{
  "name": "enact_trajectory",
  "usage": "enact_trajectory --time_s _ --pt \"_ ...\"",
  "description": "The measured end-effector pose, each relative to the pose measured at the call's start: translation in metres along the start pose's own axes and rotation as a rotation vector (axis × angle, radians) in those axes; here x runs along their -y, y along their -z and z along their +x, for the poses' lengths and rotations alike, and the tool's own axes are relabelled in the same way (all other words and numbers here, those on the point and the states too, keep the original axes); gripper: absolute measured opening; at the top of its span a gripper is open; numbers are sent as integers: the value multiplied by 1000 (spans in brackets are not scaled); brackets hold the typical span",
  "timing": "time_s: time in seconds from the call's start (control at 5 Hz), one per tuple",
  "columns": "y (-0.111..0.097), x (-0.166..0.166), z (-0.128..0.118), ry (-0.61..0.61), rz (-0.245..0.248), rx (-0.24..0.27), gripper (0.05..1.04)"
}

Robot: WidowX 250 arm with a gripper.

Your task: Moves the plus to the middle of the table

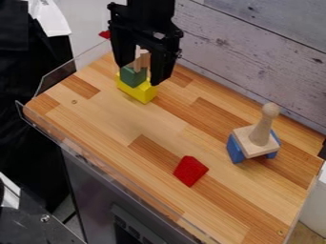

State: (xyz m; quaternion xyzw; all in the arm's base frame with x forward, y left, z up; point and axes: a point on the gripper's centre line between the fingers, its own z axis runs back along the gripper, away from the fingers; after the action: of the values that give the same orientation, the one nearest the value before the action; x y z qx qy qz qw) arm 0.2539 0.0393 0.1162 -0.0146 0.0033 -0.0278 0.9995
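The gripper (pixel 142 74) hangs over the upper left of the table (pixel 149 124), open, its two fingers apart in front of and around a small stack. That stack has a light wooden piece (pixel 143 58) on top, which looks like the plus, partly hidden by the gripper. Under it sits a green block (pixel 132 77), with a yellow block (pixel 136 92) at the bottom on the wood. Whether the fingers touch the wooden piece, I cannot tell.
A wooden peg on a square base (pixel 260 131) rests on blue blocks (pixel 235 149) at the right. Nearer the front lies a red block (pixel 190 171). A clear rim (pixel 73 71) edges the table's left side, and a plank wall (pixel 255 43) stands behind.
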Motion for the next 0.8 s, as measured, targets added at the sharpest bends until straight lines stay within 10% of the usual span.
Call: enact_trajectory --time_s 0.8 --pt "-14 -31 33 7 14 31 999"
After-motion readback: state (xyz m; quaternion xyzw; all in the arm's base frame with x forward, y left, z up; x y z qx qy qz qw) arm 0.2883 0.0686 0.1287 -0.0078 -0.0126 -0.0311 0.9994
